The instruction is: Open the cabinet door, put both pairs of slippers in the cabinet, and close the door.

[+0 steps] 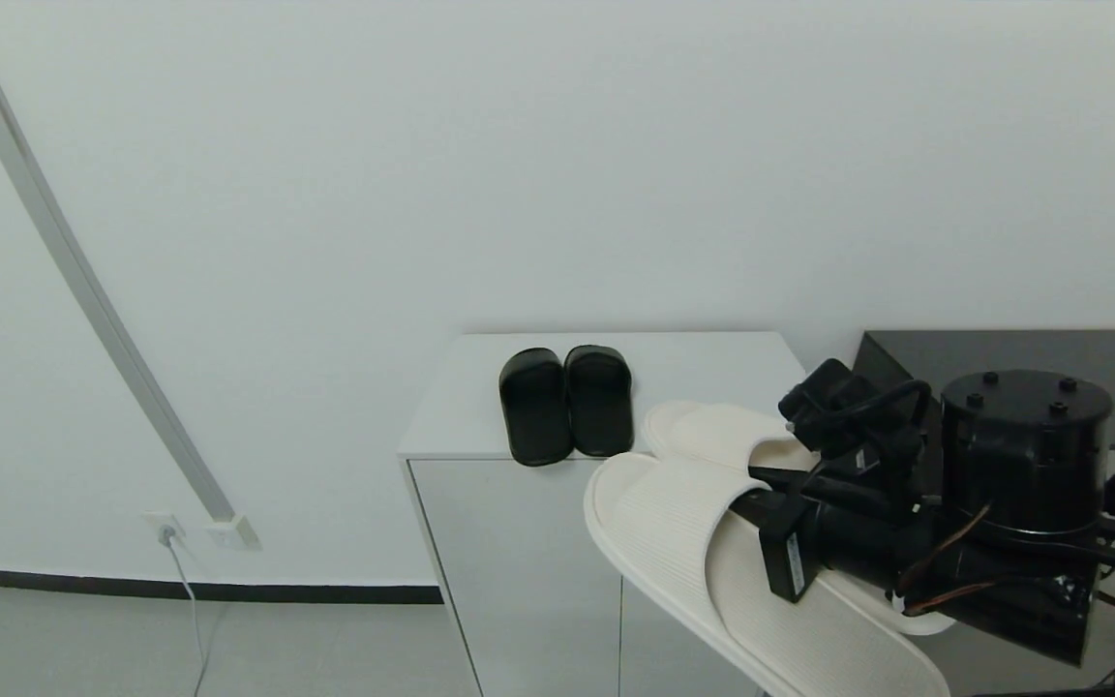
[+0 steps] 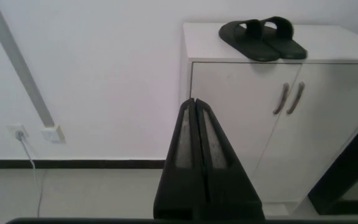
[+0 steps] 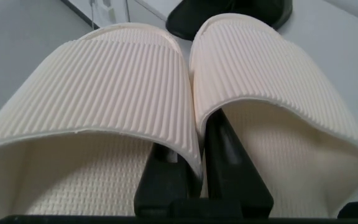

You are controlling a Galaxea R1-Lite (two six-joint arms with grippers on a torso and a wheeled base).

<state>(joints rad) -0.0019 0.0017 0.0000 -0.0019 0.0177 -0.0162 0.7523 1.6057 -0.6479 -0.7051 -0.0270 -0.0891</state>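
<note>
A white cabinet (image 1: 519,542) stands against the wall, its two doors closed, with their handles (image 2: 289,98) side by side. A pair of black slippers (image 1: 565,402) (image 2: 264,37) sits on its top near the front edge. My right gripper (image 1: 761,494) (image 3: 194,155) is shut on a pair of white ribbed slippers (image 1: 683,523) (image 3: 123,81). One finger is inside each slipper, pinching their inner walls together, in the air at the cabinet's front right corner. My left gripper (image 2: 194,106) is shut on nothing, out in front of the cabinet and left of the doors.
A dark low surface (image 1: 1022,353) adjoins the cabinet on the right. On the wall to the left are a slanted grey conduit (image 1: 83,281) and a socket with a plugged cable (image 1: 165,528) hanging to the floor. Open floor lies left of the cabinet.
</note>
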